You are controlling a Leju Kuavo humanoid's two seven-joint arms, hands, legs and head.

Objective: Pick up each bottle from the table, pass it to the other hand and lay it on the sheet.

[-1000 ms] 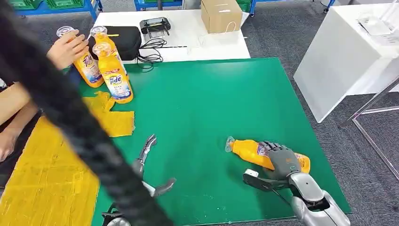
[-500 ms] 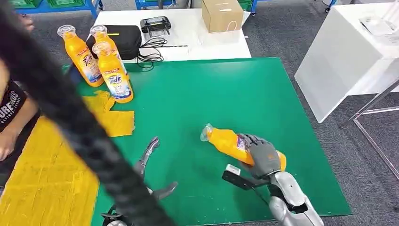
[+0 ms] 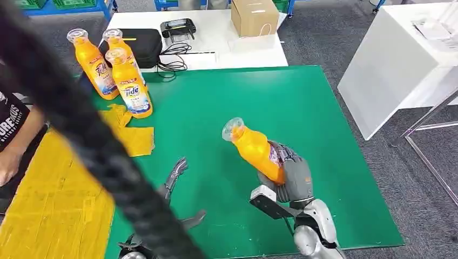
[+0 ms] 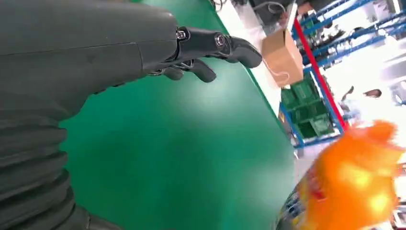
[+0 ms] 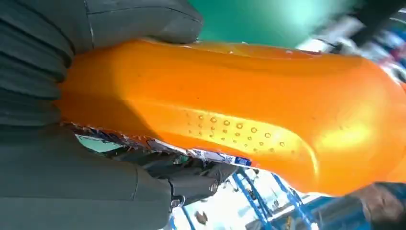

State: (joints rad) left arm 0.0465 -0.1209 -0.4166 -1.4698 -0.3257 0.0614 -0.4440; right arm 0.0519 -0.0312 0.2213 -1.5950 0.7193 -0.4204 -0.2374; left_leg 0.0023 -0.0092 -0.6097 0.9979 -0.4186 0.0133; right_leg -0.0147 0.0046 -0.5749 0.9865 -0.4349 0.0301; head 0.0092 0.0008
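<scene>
My right hand (image 3: pixel 294 177) grips an orange bottle (image 3: pixel 255 148) and holds it tilted above the green mat (image 3: pixel 259 102), its clear cap pointing up and to the left. The right wrist view is close on the same bottle (image 5: pixel 239 115), with the thumb (image 5: pixel 143 21) across it. My left hand (image 3: pixel 175 186) hovers open over the mat to the bottle's left, its fingers (image 4: pixel 215 43) spread. Three more orange bottles (image 3: pixel 127 81) stand upright at the mat's far left corner. The yellow sheet (image 3: pixel 48 199) lies at the near left.
A thick black cable (image 3: pixel 92 145) crosses the head view's left side diagonally. A person's arm (image 3: pixel 13 135) rests by the yellow sheet. Behind the mat, a white table carries a black case (image 3: pixel 143 46), a controller (image 3: pixel 178 28) and a cardboard box (image 3: pixel 254 16). A white counter (image 3: pixel 394 70) stands right.
My right hand has lifted the bottle off the mat and carried it left and up, tilting its cap upward. The person's hand has left the standing bottles. My left hand rose slightly.
</scene>
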